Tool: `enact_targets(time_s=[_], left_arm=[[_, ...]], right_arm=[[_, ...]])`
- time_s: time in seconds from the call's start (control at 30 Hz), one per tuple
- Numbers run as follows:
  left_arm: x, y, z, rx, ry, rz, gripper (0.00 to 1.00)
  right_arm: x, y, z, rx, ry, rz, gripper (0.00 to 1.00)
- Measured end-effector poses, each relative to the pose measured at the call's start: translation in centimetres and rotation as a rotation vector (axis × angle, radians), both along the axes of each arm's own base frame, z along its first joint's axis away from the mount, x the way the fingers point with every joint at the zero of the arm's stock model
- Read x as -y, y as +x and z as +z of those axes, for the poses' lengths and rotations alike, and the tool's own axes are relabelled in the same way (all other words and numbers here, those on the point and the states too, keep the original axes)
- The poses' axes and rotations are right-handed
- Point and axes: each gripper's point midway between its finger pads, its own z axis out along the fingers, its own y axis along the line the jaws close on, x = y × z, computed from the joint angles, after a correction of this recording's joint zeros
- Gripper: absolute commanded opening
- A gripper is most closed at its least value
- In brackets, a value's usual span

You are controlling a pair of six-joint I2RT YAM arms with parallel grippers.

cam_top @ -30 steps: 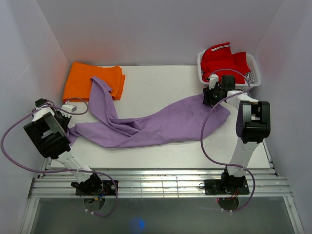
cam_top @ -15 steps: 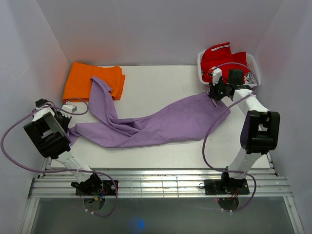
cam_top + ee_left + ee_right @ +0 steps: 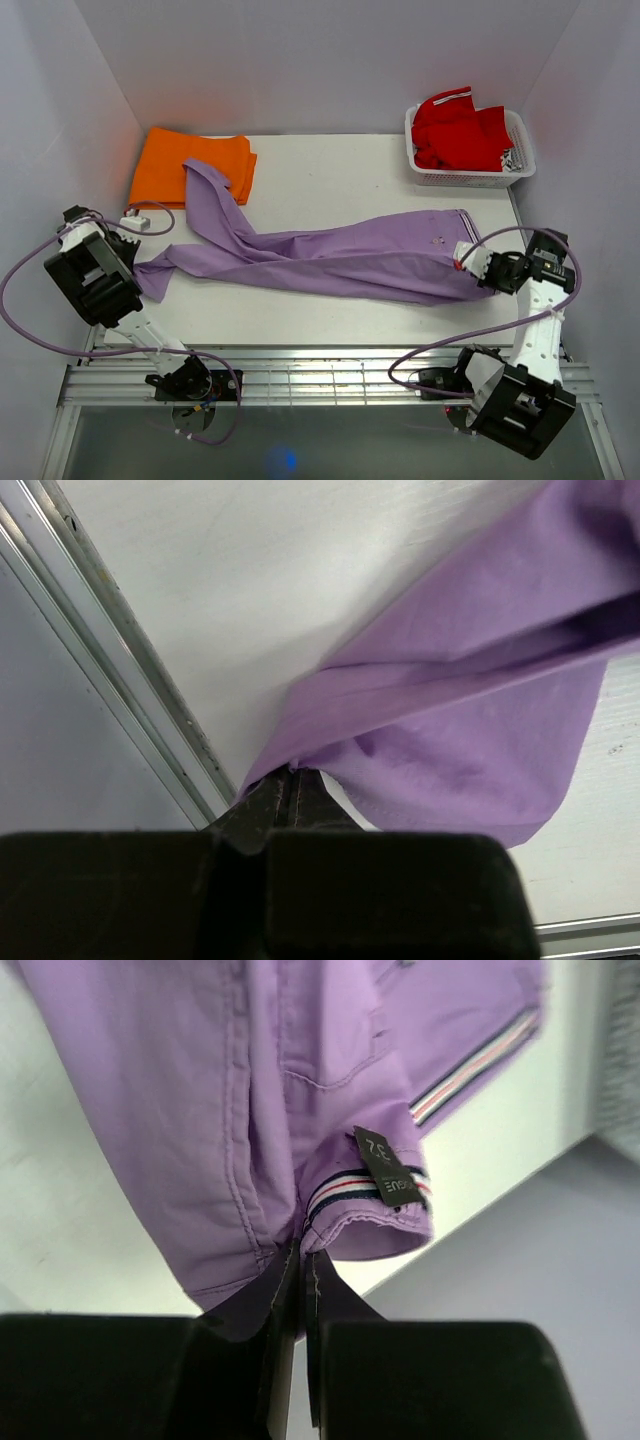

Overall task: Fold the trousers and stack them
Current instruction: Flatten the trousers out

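The lilac trousers [image 3: 330, 258] lie stretched across the table, waistband at the right, legs running left. One leg bends up toward the back over the orange garment. My left gripper [image 3: 138, 268] is shut on the end of a trouser leg [image 3: 440, 730] near the table's left edge. My right gripper [image 3: 470, 268] is shut on the waistband [image 3: 370, 1185], beside its striped trim and a dark size tag [image 3: 385, 1165]. Both hold the fabric slightly lifted.
A folded orange garment [image 3: 170, 165] lies at the back left, partly under one trouser leg. A white basket [image 3: 470, 176] with a red garment [image 3: 455, 130] stands at the back right. White walls enclose the table; a metal rail [image 3: 130, 670] runs along its front edge.
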Motion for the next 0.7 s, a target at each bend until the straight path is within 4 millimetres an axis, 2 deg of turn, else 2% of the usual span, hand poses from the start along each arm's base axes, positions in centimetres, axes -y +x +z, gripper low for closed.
enact_targets(time_s=[0.07,0.13,0.33,0.37,0.4,0.43,0.47,0.53,0.6,0.63,0.67,0.7], left_arm=[[0.0,-0.2,0.0,-0.003,-0.006,0.005,0.00],[-0.2,-0.4,0.0,-0.005,-0.010,0.011,0.00],[-1.8,-1.4,0.7,0.010,-0.020,0.050,0.00],[-2.1,-1.7,0.8,0.015,-0.024,0.059,0.00],[-2.4,-2.1,0.9,0.018,-0.031,0.070,0.00],[-2.6,-2.4,1.0,0.020,-0.040,0.077,0.00],[-2.6,-2.9,1.0,0.022,-0.054,0.077,0.00],[-2.9,-3.4,1.2,0.032,-0.046,0.054,0.00],[-2.7,-4.7,1.7,0.045,-0.037,0.018,0.10],[-2.6,-5.0,2.1,0.060,-0.037,0.002,0.22],[-2.3,-5.1,2.6,0.082,-0.042,-0.017,0.41],[-2.0,-5.2,3.7,0.118,-0.041,-0.044,0.63]], right_arm=[[1.0,-2.8,-2.9,-0.063,-0.071,0.034,0.08],[2.0,-4.5,-4.6,-0.119,-0.108,0.050,0.08],[6.0,-5.7,-5.5,-0.163,-0.121,-0.028,0.08],[6.6,-6.0,-5.6,-0.170,-0.119,-0.050,0.12],[7.2,-6.3,-5.8,-0.177,-0.111,-0.074,0.26],[7.8,-6.8,-6.1,-0.189,-0.101,-0.103,0.51],[8.0,-7.0,-6.2,-0.192,-0.099,-0.108,0.91],[8.8,-7.4,-6.2,-0.194,-0.112,-0.134,0.90],[9.8,-7.9,-5.9,-0.180,-0.116,-0.182,0.90],[10.0,-7.9,-5.7,-0.167,-0.110,-0.194,0.90],[10.1,-7.7,-5.3,-0.152,-0.104,-0.198,0.90],[10.7,-6.7,-4.0,-0.117,-0.092,-0.195,0.93]])
